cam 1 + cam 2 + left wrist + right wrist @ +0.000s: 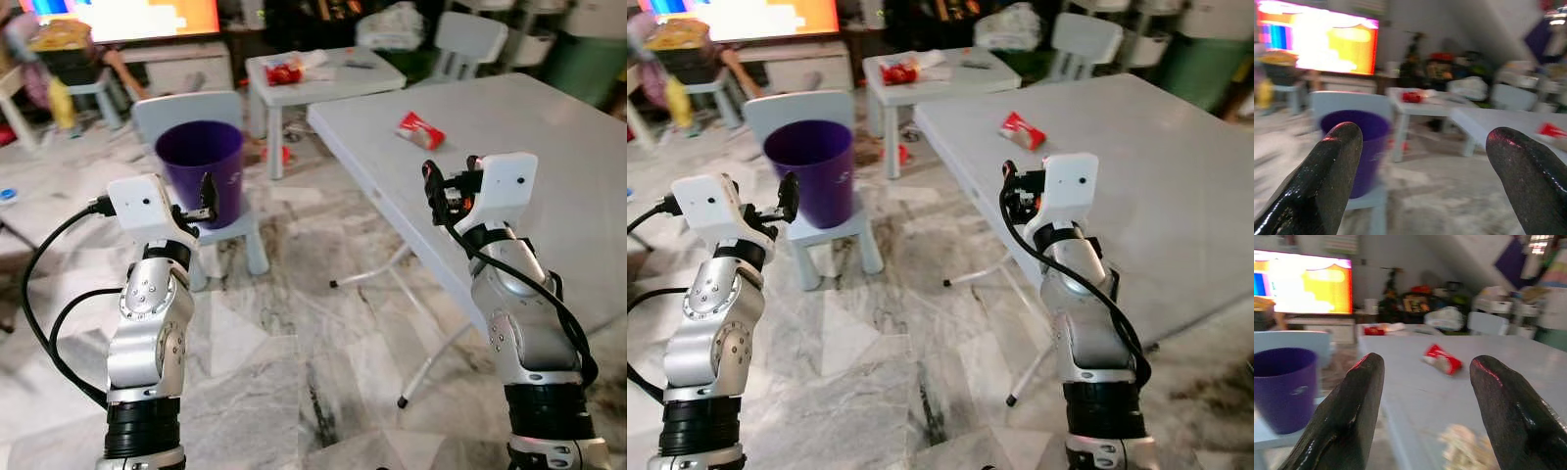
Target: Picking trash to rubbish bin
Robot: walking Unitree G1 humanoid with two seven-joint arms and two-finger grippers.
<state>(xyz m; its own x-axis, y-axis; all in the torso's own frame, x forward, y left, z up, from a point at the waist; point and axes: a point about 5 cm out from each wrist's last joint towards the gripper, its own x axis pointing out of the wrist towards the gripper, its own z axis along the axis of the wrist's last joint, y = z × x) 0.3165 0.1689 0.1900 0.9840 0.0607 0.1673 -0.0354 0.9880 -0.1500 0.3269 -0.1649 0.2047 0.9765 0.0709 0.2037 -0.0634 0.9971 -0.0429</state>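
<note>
A red wrapper (420,129) lies on the big grey table (549,147), toward its far left part. A purple bin (201,168) stands on a small pale blue chair (233,230) left of the table. My right gripper (436,191) is raised over the table's near left edge, short of the wrapper, and its wrist view shows it open (1425,367) with the wrapper (1442,359) ahead between the fingers. My left gripper (206,201) hovers just in front of the bin, open (1422,142) and holding nothing. A blurred pale lump (1464,440) sits on the table close under the right gripper.
A small white table (318,70) with a red item (284,71) on it stands behind the bin, with a small chair (468,39) further right. The grey table's folding legs (421,362) reach onto the marble floor (294,343) between my arms. A bright screen (127,15) glows at the back left.
</note>
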